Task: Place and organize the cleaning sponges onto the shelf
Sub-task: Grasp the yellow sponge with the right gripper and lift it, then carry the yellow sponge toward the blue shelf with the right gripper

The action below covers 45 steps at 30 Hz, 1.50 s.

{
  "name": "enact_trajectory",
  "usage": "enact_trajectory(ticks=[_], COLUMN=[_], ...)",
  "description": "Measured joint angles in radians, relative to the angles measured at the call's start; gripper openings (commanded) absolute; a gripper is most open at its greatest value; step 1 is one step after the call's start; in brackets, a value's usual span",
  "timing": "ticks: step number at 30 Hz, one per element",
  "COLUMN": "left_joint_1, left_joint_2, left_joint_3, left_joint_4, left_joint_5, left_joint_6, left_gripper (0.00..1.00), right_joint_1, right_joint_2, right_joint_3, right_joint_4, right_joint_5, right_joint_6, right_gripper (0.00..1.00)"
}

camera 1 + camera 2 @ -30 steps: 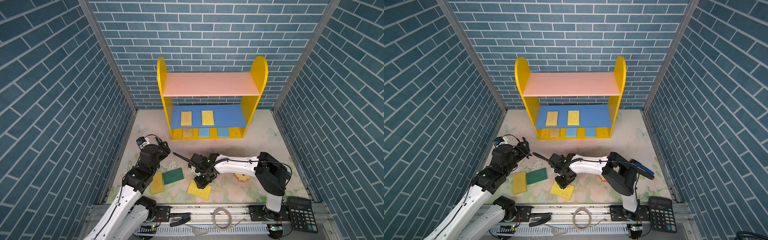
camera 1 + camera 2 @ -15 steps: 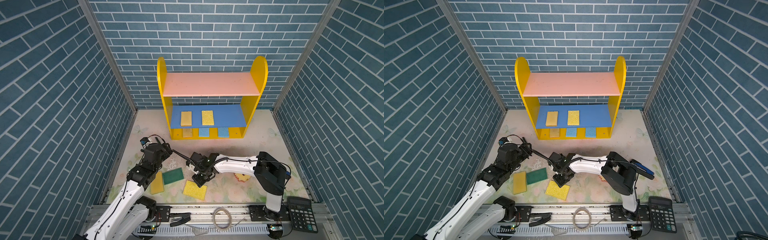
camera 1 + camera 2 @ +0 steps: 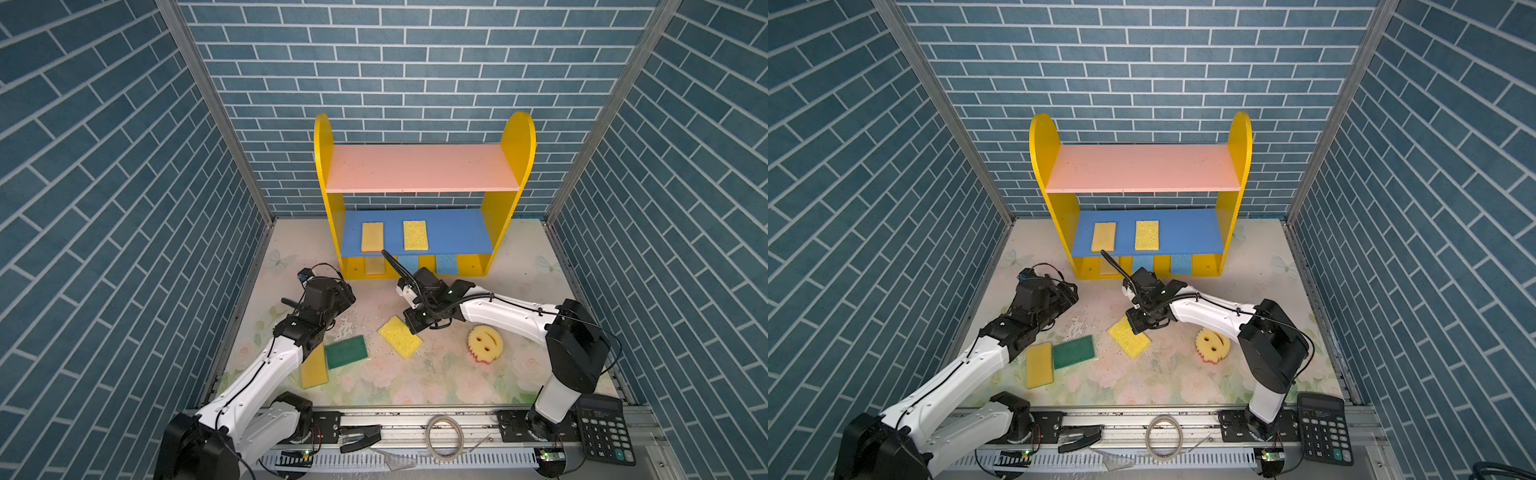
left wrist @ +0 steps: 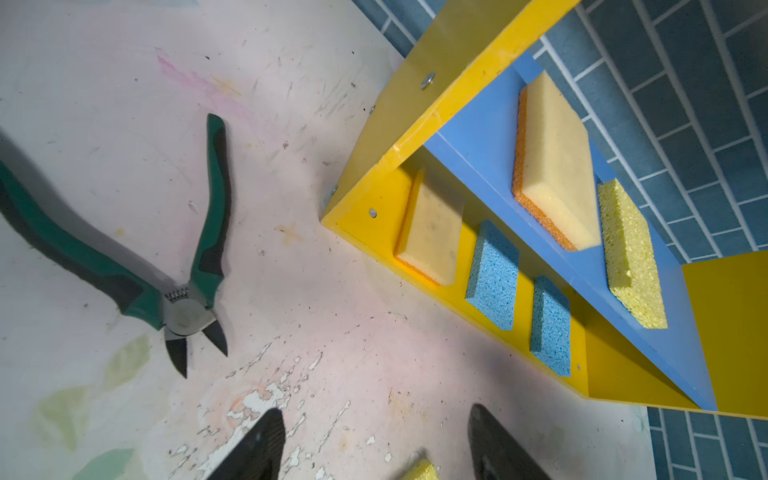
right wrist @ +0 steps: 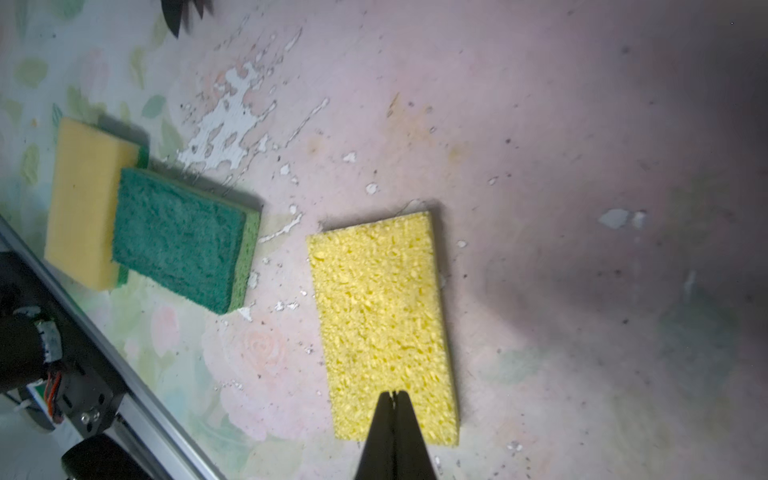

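The left claw (image 4: 374, 415) hung with jaws wide and empty above the counter (image 3: 415, 382), near the shelf (image 3: 424, 170). Beside its arm a tan sponge (image 3: 313, 370) touched a green sponge (image 3: 346, 352). Right of these a yellow sponge (image 3: 400, 336) lay flat, with the right claw (image 5: 394, 395) closed tight over its end, gripping nothing. A smiley sponge (image 3: 484, 343) lay further right. Five sponges (image 3: 415, 235) sat in the shelf, two on the blue board (image 3: 453, 232) and three on the base (image 3: 469, 266).
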Motion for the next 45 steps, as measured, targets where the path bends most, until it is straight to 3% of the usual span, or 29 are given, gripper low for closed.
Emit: enact_trajectory(ticks=[7, 11, 13, 17, 20, 25, 27, 32, 36, 41, 45], left_joint_1=[0.0, 0.0, 0.0, -0.001, -0.005, -0.008, -0.008, -0.008, -0.008, -0.008, -0.008], left_joint_2=[0.024, 0.024, 0.024, 0.039, 0.053, 0.06, 0.06, 0.089, 0.1, 0.106, 0.107], left_joint_3=[0.0, -0.006, -0.024, -0.054, -0.069, -0.077, -0.077, -0.074, -0.074, -0.084, -0.092], left_joint_4=[0.039, 0.062, 0.083, 0.095, 0.113, 0.15, 0.172, 0.195, 0.209, 0.246, 0.253], left_joint_5=[0.037, 0.047, 0.056, 0.076, 0.081, 0.075, 0.068, 0.058, 0.047, 0.04, 0.041], left_joint_6=[0.016, 0.019, 0.013, 0.002, -0.007, -0.027, -0.031, -0.029, -0.027, -0.028, -0.027], left_gripper=[0.7, 0.64, 0.59, 0.58, 0.59, 0.59, 0.59, 0.59, 0.59, 0.59, 0.59], right_joint_1=[-0.099, -0.097, -0.082, -0.046, -0.022, 0.011, 0.014, -0.005, -0.08, -0.202, -0.292], right_joint_2=[-0.062, -0.031, -0.014, 0.016, 0.048, 0.114, 0.118, 0.1, -0.012, -0.214, -0.272], right_joint_3=[-0.098, -0.1, -0.104, -0.116, -0.12, -0.12, -0.12, -0.129, -0.144, -0.121, -0.052], right_joint_4=[0.072, 0.089, 0.104, 0.136, 0.165, 0.198, 0.207, 0.222, 0.185, 0.113, 0.089], right_joint_5=[0.034, 0.023, 0.009, -0.023, -0.043, -0.055, -0.053, -0.038, -0.005, 0.105, 0.208], right_joint_6=[0.092, 0.125, 0.14, 0.151, 0.162, 0.179, 0.186, 0.183, 0.164, 0.084, 0.034], right_gripper=[0.02, 0.33, 0.43, 0.48, 0.44, 0.07, 0.0, 0.0, 0.0, 0.0, 0.0])
